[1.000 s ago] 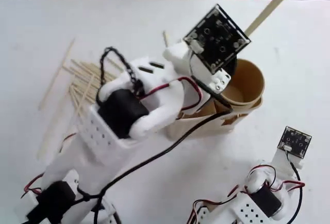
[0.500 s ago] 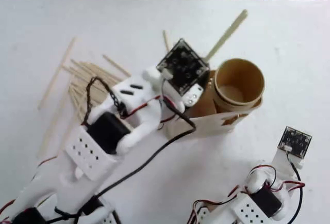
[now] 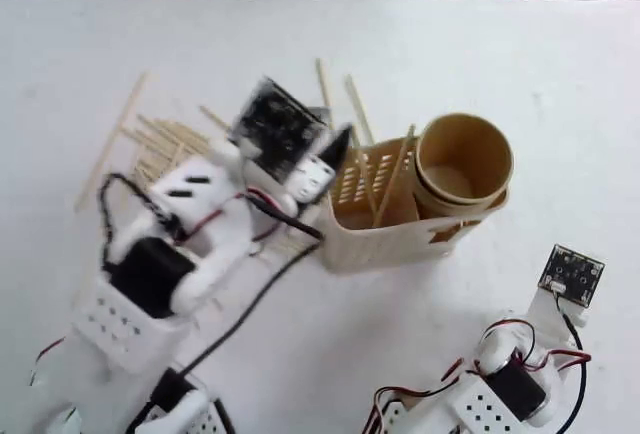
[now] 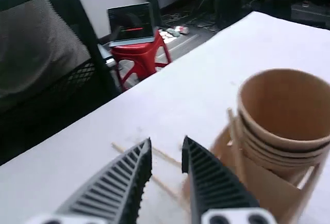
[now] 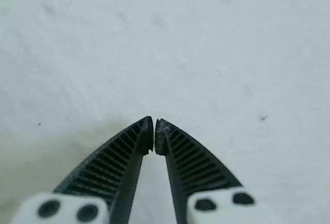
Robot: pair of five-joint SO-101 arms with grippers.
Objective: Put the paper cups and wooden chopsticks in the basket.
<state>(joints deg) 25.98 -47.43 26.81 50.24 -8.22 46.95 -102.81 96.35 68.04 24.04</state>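
The chopstick (image 3: 393, 176) carried above the basket (image 3: 400, 244) a second ago has been released and now leans inside it beside the stacked paper cups (image 3: 462, 159), so one more piece is judged delivered. The left tool (image 4: 166, 145), jaws slightly parted and empty, has been drawn back just beside the basket, on the side away from the cups. Loose chopsticks (image 3: 160, 144) lie on the desk (image 3: 560, 74) farther out that way, and the right tool (image 5: 154, 123) is closed on nothing.
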